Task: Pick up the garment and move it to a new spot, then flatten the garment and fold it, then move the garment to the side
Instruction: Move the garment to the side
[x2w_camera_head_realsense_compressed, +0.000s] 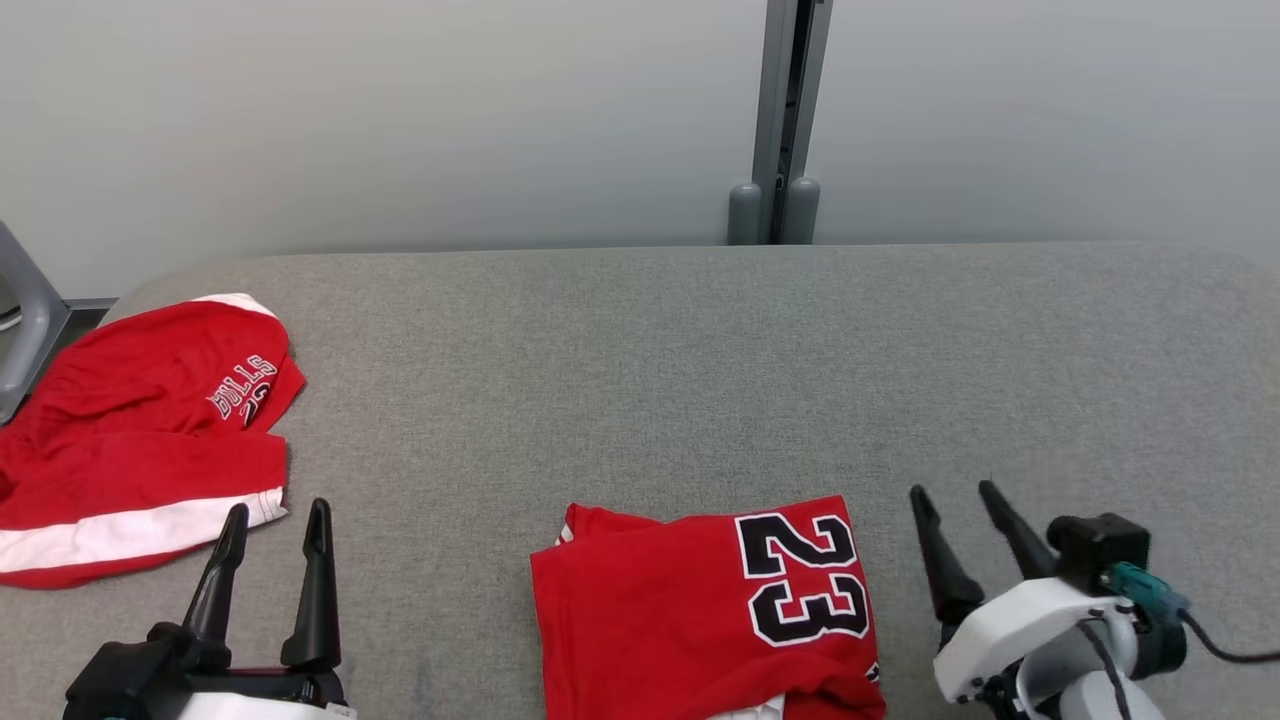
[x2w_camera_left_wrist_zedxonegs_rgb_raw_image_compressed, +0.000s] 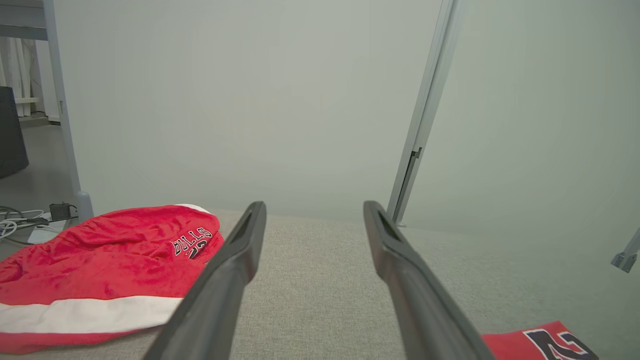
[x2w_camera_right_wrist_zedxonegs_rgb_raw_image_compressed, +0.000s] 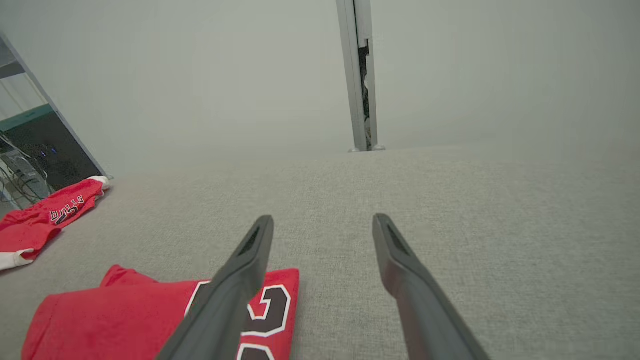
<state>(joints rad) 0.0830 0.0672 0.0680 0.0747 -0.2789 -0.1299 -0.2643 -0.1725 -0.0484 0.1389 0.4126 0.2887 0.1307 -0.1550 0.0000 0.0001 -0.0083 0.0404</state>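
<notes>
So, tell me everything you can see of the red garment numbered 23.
The red garment looks like soft jersey cloth, folded into a rough rectangle. A black 23 outlined in white shows on top; white trim peeks out at its near edge. It lies flat on the grey cloth surface between the open left gripper and right gripper; neither touches it.
</notes>
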